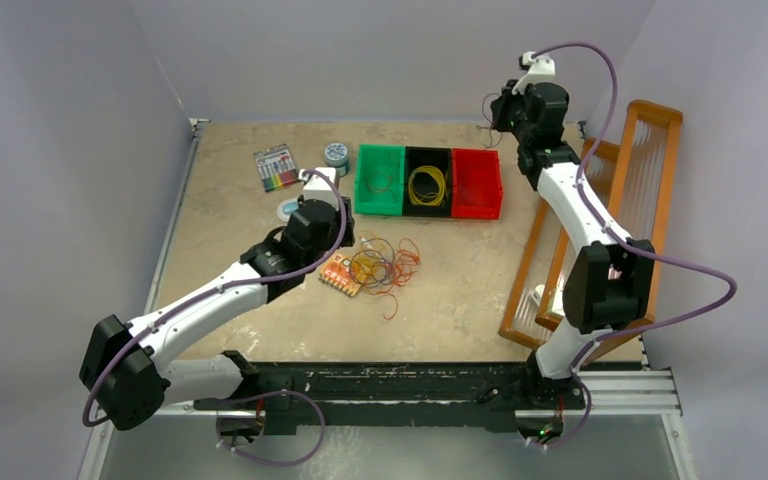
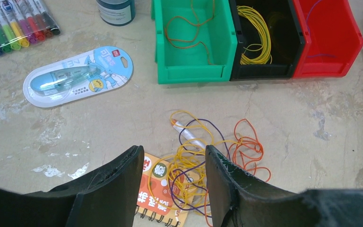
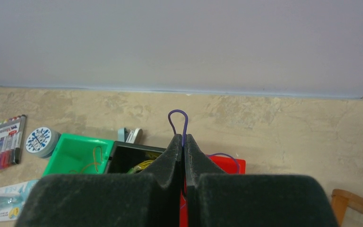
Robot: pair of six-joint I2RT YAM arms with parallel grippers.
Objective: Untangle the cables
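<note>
Start with the three bins standing side by side at the far part of the counter (image 2: 288, 123). The green bin (image 2: 194, 74) on the left holds a loose orange-red cable (image 2: 194, 43), the black bin (image 2: 260, 71) in the middle holds a yellow coil (image 2: 260, 33), and the red bin (image 2: 340, 38) on the right shows only a thin purple strand (image 2: 319, 56). The tangle of cables (image 2: 203, 156), in yellow, orange-red and purple loops, lies on the open counter in front of the bins, well apart from them. Its left side is draped over an orange spiral-bound pad (image 2: 153, 189). Your left arm stretches diagonally across the counter from its base, with the left end effector (image 2: 174, 151) poised by the far left edge of that tangle. Its jaws are partly open and hold nothing; loops and the pad show in the gap between them. Your right arm is lifted high, with its wrist above and behind the red bin. The right end effector (image 3: 183, 138) has its jaws pressed together on a purple cable (image 3: 178, 118), of which a narrow loop sticks up beyond the fingertips. A pack of markers (image 2: 16, 26), a blister-packed correction tape (image 2: 78, 75) and a round tin (image 2: 116, 10) lie to the left of the bins.
</note>
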